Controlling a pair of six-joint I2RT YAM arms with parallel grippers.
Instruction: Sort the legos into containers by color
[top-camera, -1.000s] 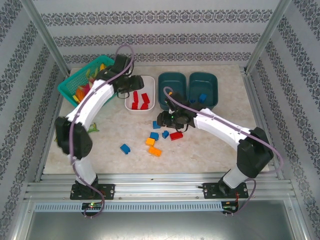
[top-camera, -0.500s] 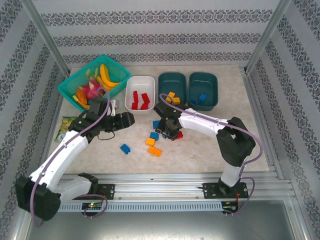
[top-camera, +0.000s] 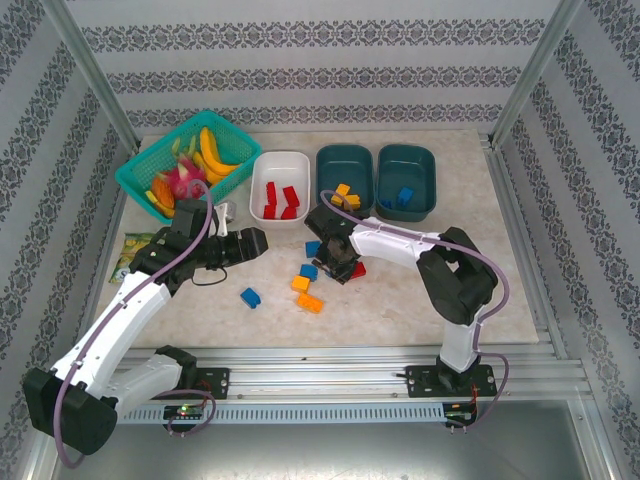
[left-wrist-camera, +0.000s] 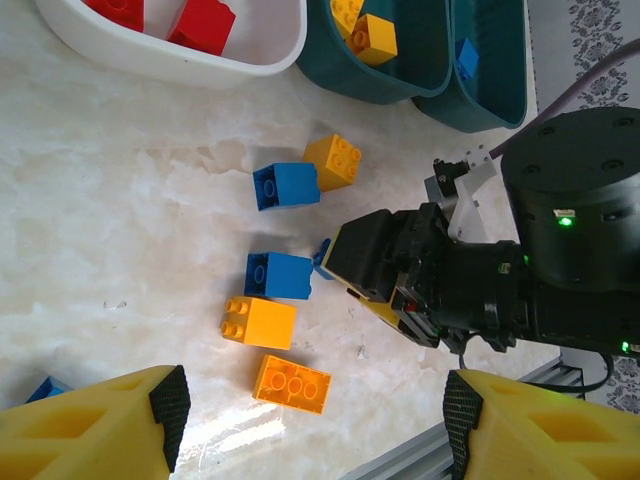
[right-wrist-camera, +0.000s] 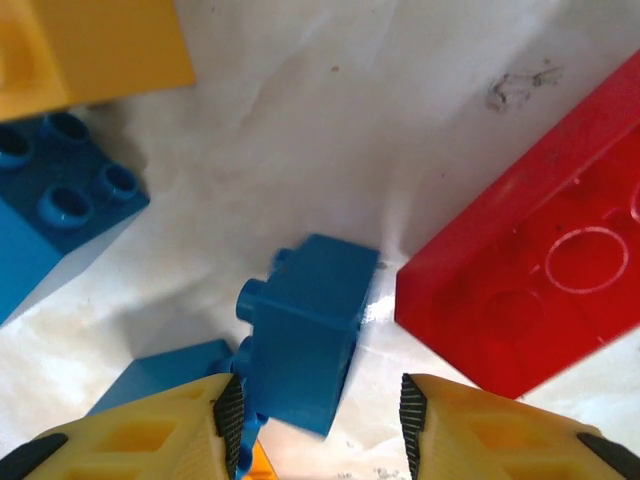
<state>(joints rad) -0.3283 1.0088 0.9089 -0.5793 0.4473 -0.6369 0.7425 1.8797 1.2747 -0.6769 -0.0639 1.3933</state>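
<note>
Blue brick (right-wrist-camera: 305, 335): on the counter (right-wrist-camera: 330, 120), just beside the red brick (right-wrist-camera: 520, 290), tipped on its side.
Right gripper (right-wrist-camera: 320, 430): straddles the blue brick, jaws apart, not clamped; wrist points down.
Long axis: seems to run across the closing line.
Left gripper (left-wrist-camera: 315, 400): apart, empty, farther from the red brick.

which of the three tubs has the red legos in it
The white tub, leftmost of the three, holds the red legos. The middle teal tub has orange-yellow bricks; the right teal tub has a blue brick.
</note>
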